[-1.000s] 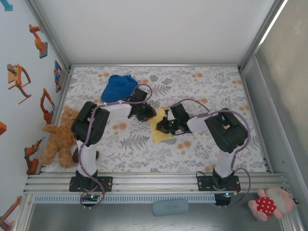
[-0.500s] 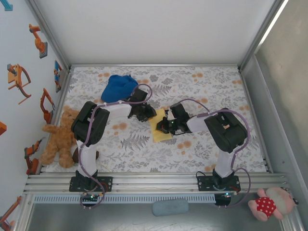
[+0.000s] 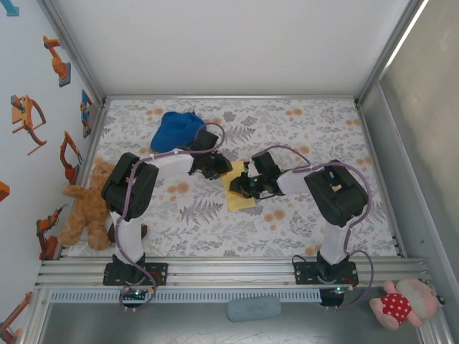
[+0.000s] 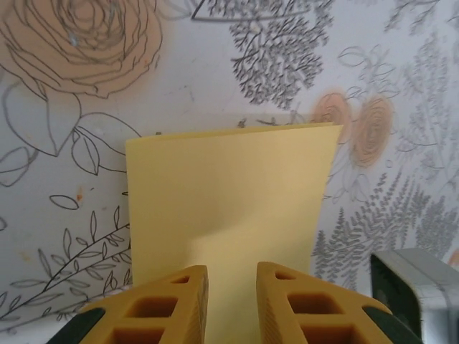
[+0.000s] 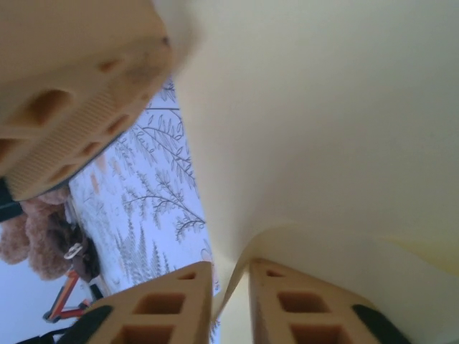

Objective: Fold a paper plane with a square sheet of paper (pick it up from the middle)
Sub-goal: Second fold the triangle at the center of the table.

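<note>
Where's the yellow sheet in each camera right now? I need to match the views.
Top external: yellow sheet near mid-frame, just below centre.
Left wrist: sheet at centre, flat, running to the bottom edge.
Right wrist: sheet at upper right, close up, curling.
Shared landmark: floral tablecloth.

The sheet of paper lay on the worktop. The cap sat behind and left of it, and the teddy bear far to its left. The left gripper was at its far-left corner, the right gripper over its middle.
</note>
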Controlling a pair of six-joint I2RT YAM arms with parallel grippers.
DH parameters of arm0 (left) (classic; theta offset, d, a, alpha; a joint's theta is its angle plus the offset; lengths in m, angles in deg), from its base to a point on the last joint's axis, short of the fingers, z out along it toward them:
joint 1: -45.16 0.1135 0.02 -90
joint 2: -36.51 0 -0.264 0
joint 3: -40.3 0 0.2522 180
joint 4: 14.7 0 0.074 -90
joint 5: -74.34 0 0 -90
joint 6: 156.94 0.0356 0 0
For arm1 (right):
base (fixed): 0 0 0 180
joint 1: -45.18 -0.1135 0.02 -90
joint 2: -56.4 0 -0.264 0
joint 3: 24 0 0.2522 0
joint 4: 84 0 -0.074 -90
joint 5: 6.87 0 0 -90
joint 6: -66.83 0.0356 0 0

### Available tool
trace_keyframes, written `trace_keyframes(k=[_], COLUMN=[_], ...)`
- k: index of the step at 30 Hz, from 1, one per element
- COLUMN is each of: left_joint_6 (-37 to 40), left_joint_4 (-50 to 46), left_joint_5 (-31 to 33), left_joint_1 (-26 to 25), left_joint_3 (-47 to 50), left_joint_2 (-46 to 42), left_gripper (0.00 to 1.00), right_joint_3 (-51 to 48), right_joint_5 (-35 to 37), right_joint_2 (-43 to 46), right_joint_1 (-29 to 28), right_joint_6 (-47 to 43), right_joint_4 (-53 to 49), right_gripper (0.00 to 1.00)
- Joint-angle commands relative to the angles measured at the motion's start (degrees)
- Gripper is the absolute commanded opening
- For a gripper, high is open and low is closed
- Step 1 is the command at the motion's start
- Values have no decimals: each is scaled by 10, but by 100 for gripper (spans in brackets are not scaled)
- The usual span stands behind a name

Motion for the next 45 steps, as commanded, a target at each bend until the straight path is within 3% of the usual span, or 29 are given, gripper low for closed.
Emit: trace_keyframes(k=[1,7,13,17,25,31,45], left_joint_6=[3,5,3,3,3,-10,-17], left_joint_4=[-19,-29,-18,-8,11,33,10], left_joint_5=[23,42,39,29,18,6,24], left_joint_1=[16,32,32,11,-40,-53,-56], left_joint_3=[14,43,77,91,109,113,106], left_joint_2=[-51,-100,-130,-134,-120,-88,-46], left_gripper=[26,27,26,22,8,0,0], right_joint_3=[-10,-11,-14,-14,-8,-4,-9], right_joint_5=[48,46,55,59,99,100,87], right_joint_2=[-24,-26,-27,-37,-45,-51,-40], right_joint_1=[-4,-4,-4,-4,-5,-7,-7], right_joint_6=[-16,-18,-21,-28,-53,-52,-37], right_joint_4=[-60,-58,-67,-81,-139,-141,-114], right_gripper=[27,37,36,30,1,0,0])
